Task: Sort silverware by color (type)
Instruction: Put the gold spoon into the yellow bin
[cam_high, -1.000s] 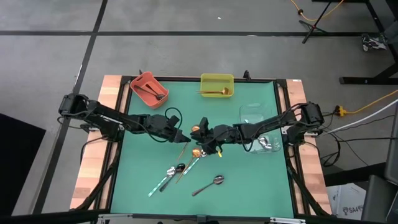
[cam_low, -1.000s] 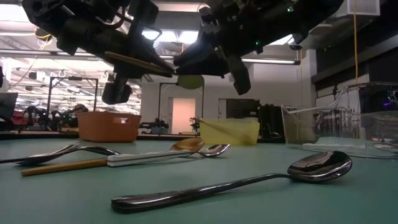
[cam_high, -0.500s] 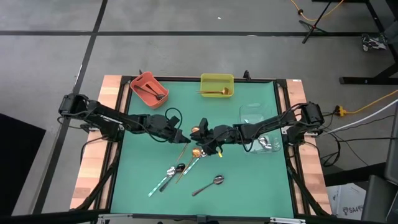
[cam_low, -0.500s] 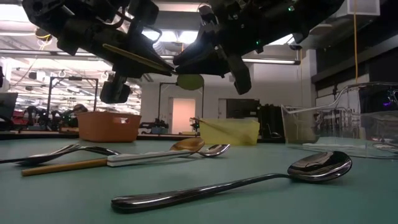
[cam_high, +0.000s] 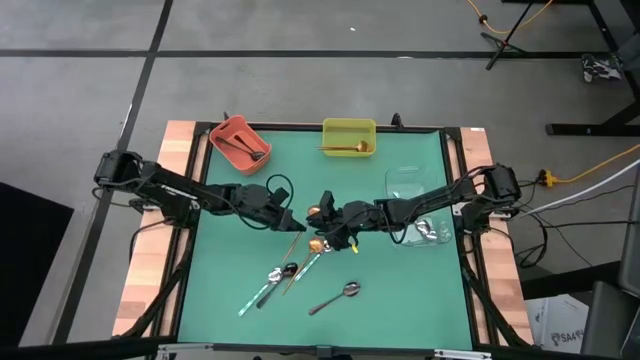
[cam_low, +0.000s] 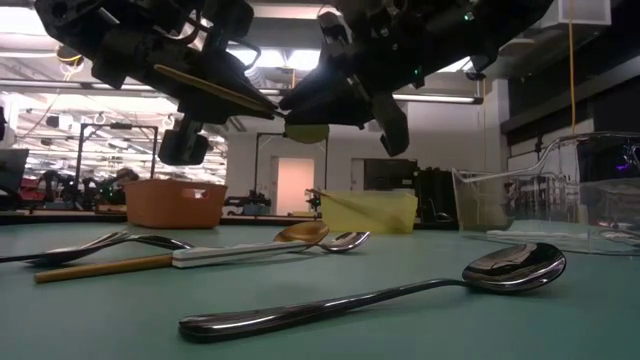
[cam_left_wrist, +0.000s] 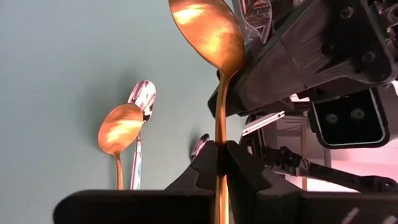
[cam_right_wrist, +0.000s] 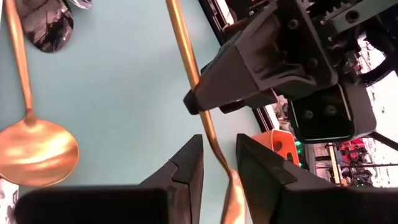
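1. Overhead, we see both arms meeting above the middle of the green table (cam_high: 400, 290), the left gripper (cam_high: 297, 226) reaching in from the left and the right gripper (cam_high: 325, 226) from the right, tips close together.
2. We find the left gripper pinching the handle of a gold spoon (cam_left_wrist: 208, 37) between its fingers (cam_left_wrist: 239, 158); in the left wrist view the bowl of that spoon sticks out beyond the fingertips, right next to the right arm's dark body.
3. We see in the right wrist view that the right gripper's fingers (cam_right_wrist: 189, 165) are slightly spread, with the gold handle running through the gap between them; we cannot tell whether they touch it.
4. From table height, we see the held gold spoon well above the table surface, slanting between the two grippers.
5. We count several loose spoons on the mat below: a second gold spoon (cam_high: 300, 262) lying beside a silver spoon with a pale handle (cam_high: 262, 287) and a dark spoon (cam_high: 281, 276), and a dark shiny spoon (cam_high: 335, 297) apart from them, nearer the front edge.
6. Along the far edge we see an orange bin (cam_high: 238, 143) with dark spoons in it and a yellow bin (cam_high: 349, 137) with a gold spoon inside.
7. We also see a clear bin (cam_high: 415, 205) on the right side, under the right arm, holding shiny silver pieces.
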